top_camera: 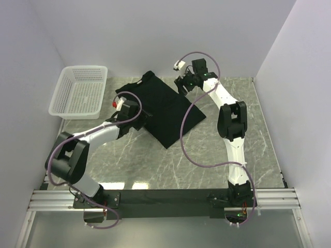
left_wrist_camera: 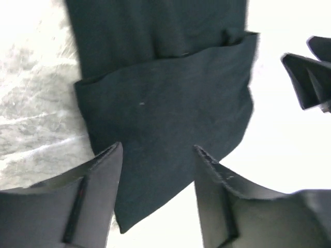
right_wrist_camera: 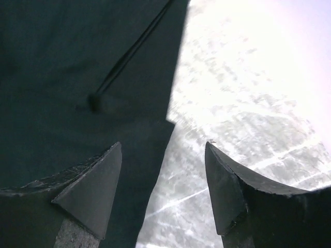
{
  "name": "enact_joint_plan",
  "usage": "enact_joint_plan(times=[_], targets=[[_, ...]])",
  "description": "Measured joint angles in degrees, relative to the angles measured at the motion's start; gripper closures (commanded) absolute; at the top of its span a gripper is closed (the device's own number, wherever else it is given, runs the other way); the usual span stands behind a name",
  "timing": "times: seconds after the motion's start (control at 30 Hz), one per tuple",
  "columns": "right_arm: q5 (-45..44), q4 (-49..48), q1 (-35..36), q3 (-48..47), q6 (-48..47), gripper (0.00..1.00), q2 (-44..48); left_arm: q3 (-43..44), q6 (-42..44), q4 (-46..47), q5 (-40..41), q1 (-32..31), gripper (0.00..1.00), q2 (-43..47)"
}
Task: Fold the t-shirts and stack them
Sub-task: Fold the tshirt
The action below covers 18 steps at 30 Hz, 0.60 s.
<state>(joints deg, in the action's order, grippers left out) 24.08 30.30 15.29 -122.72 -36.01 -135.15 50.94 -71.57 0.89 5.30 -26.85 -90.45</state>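
Black t-shirt (top_camera: 164,109) folded; right gripper (right_wrist_camera: 163,147) spread over edge.

You have one black t-shirt (top_camera: 170,111), one white mesh basket (top_camera: 80,92) left of it, and two grippers over its edges: left gripper (top_camera: 140,117), right gripper (top_camera: 184,86).

We are looking at a grey marbled table (top_camera: 207,150). A black t-shirt (top_camera: 165,108) is lying folded flat on it, set diagonally toward the far middle. A white basket (top_camera: 77,98) is sitting at the far left corner, near the t-shirt but not touching it.
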Motion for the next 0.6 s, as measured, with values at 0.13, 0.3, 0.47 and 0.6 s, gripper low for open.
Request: enact_joint_plan(times=[0.13,0.3,0.47,0.6], targets=[[-0.09,-2.67,-0.35,0.04,5.57,0.28,0.74,1.16,2.93,-1.16,1.97,0.26,0.33,4.92],[8.39,-0.15,-2.51,2.56,4.92,0.29,5.70,1.70,9.05,-0.66,1.03,1.03,0.32,9.88],[17.62,7.28,-6.82,10.23,-4.33,0.28,15.50,-1.99,11.80,-0.20,-2.14,0.81,0.32,15.21],[20.85,13.51,-10.88,15.96,-14.64,0.29,20.81,-10.75,10.12,-0.26,-3.30,-0.33,0.31,23.23]])
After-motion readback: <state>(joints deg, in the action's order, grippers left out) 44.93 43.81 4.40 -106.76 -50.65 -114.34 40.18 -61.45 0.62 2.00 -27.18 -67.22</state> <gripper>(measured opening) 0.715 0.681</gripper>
